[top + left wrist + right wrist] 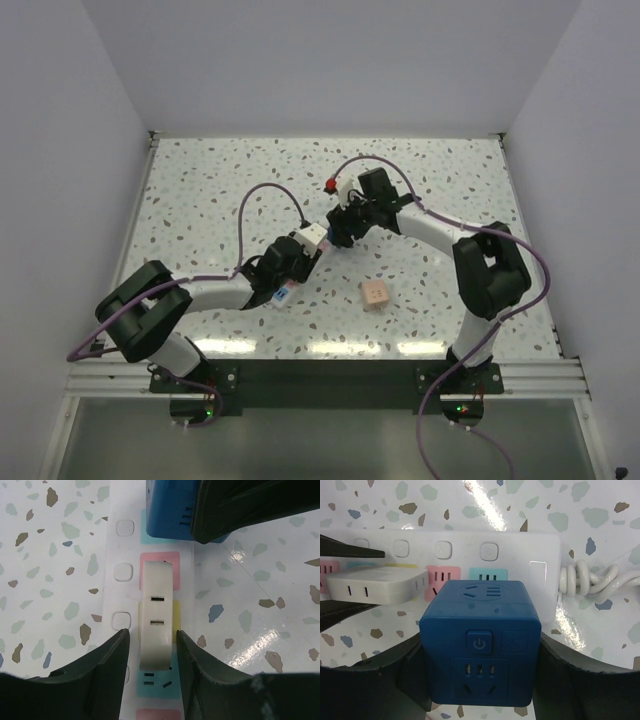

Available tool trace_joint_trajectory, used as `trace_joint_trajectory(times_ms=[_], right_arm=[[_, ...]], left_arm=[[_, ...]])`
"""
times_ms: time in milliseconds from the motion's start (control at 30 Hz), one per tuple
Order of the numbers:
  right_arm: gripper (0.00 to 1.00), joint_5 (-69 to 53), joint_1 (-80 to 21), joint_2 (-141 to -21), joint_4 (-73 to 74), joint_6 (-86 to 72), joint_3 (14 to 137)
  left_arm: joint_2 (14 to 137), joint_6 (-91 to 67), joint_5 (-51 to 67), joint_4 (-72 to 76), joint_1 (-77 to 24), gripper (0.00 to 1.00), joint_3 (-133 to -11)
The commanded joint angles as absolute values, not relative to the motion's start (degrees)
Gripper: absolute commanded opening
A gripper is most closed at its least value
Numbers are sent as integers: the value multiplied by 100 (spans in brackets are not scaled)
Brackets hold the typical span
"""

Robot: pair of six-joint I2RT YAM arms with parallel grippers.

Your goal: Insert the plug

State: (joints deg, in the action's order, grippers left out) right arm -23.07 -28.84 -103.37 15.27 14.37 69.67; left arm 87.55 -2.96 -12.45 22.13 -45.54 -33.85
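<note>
A small tan cube-shaped plug adapter, its top face marked with faint socket slots, sits alone on the white speckled terrazzo tabletop (200, 190), right of centre and toward the near edge. Plain pale walls (320, 60) enclose the table's left, far and right sides.

- You're looking at a robotics lab cell — a bare, enclosed test bay.
- Plain white walls (330, 60) close round the speckled table (200, 180) on three sides.
- Along the table's near edge, a metal rail (545, 376) carries the left arm (190, 295) and right arm (480, 270).
</note>
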Motion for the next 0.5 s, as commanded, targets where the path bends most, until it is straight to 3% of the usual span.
trace_joint_trajectory(times_ms=[0,467], right_arm=[[0,-2382,-2874,-10371,1397,1582,7347],[0,-2277,-2971,-10767,1714,1749,7699]], left_arm=[[8604,-369,-1336,2197,-4526,47,-3322],[8578,-457,-1450,2118,-4491,46,-3296]])
